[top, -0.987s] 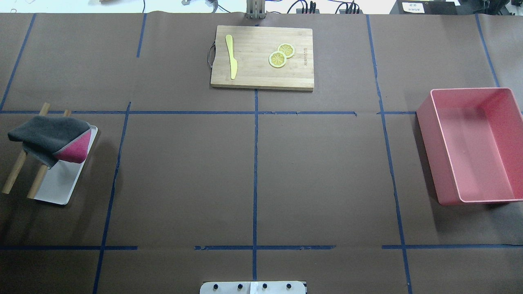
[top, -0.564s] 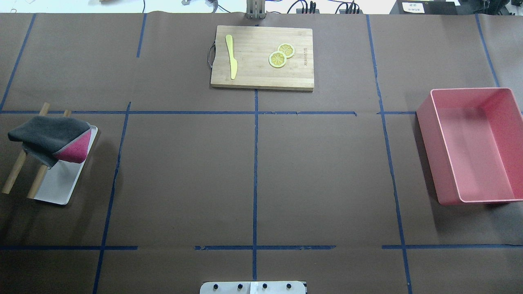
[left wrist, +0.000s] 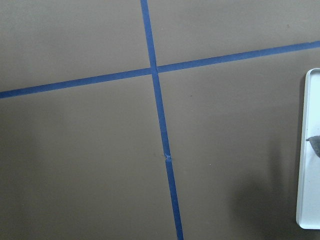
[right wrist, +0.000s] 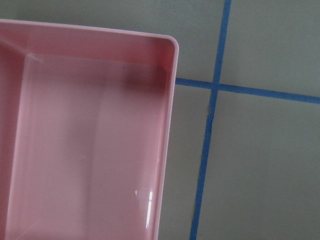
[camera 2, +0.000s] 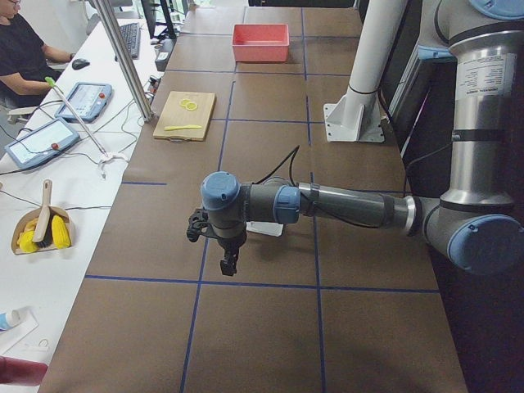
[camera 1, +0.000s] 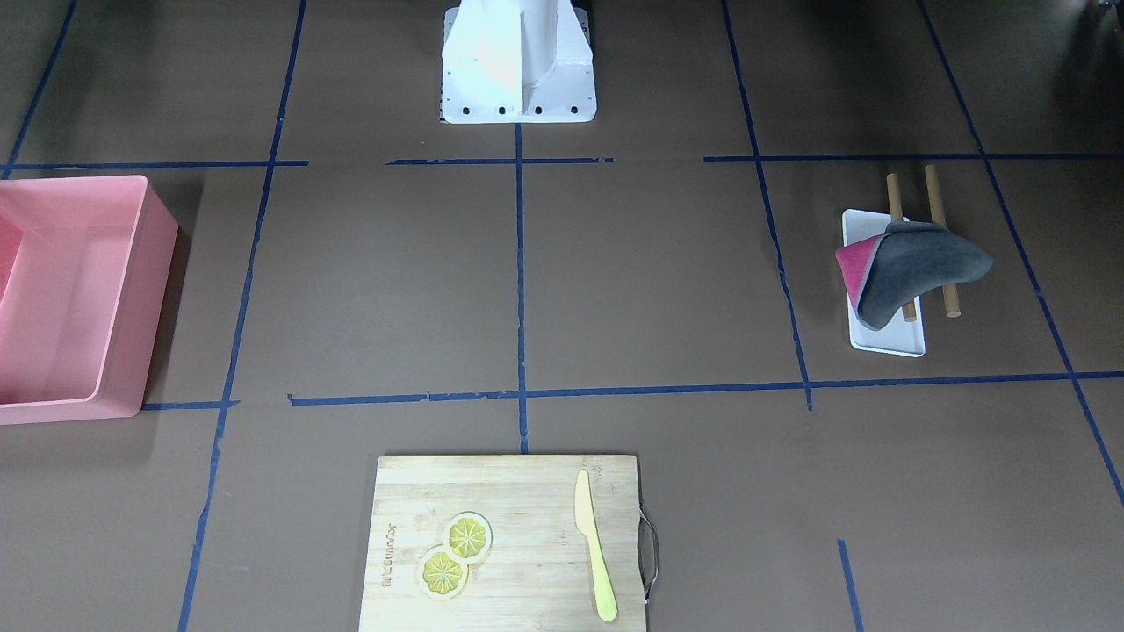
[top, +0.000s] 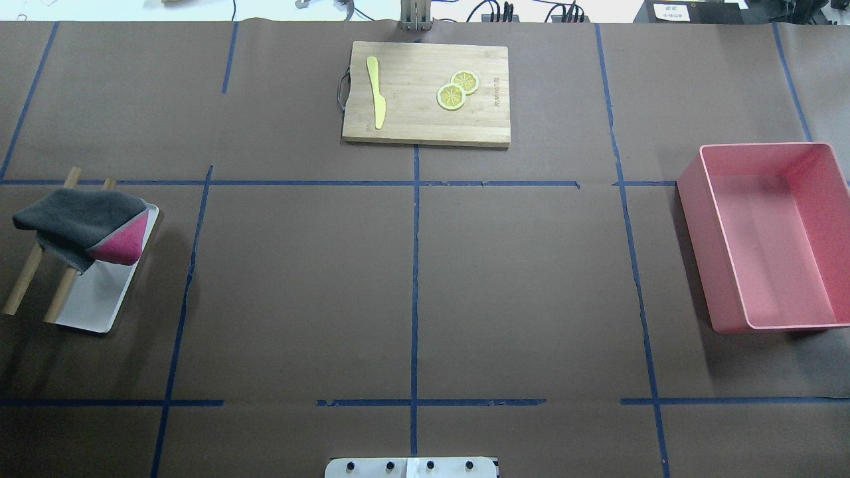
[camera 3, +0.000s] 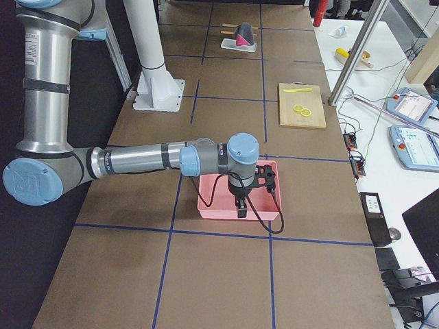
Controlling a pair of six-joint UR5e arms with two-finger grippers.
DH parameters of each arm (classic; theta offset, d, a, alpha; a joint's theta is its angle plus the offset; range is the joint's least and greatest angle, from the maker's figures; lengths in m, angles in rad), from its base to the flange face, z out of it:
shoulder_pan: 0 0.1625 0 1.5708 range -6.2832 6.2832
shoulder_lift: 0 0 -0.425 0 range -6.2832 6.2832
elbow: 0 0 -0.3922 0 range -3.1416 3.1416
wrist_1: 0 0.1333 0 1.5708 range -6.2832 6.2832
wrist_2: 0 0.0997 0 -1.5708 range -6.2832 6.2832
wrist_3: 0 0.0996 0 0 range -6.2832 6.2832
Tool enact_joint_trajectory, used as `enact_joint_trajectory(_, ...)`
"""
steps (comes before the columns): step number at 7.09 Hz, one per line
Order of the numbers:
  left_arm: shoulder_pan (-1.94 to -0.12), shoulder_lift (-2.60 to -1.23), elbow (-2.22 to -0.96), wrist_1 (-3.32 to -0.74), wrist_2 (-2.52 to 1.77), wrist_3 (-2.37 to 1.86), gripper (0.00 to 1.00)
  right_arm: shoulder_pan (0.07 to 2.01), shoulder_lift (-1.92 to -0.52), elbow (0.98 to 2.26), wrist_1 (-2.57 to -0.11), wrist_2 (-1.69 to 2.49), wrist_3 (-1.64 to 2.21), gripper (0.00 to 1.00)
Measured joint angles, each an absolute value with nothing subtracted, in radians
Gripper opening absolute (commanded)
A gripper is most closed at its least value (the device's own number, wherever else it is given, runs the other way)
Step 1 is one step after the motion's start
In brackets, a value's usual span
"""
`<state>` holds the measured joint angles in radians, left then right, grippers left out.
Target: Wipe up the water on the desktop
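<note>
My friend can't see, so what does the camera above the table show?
A brown desktop with blue tape lines holds a grey-pink cloth over a white tray at left, a cutting board with lemon slices at the back, and a pink bin at right.

One bamboo cutting board (top: 412, 123) at 12 o'clock on the desk (top: 299, 285) carries two lemon slices (top: 451, 97) and one yellow knife (top: 376, 93). At 3 o'clock, one pink bin (top: 707, 265). At 9 o'clock, one white tray (top: 93, 299), two wooden dowels (top: 20, 285) and one grey-and-pink cloth (top: 80, 222). At 6 o'clock, one white base mount (top: 412, 467). Two robot arms: the left arm (camera 2: 344, 205), the right arm (camera 3: 137, 159)
</note>
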<state>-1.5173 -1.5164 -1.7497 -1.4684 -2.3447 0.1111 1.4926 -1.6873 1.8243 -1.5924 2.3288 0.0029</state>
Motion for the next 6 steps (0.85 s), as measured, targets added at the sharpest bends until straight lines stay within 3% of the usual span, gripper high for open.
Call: enact_joint_trajectory(6,-1.518,-1.498,-1.745,-1.541,-2.372,0.110,1.00,1.491,-1.700,1.814,-1.594,2.371,0.004,1.00)
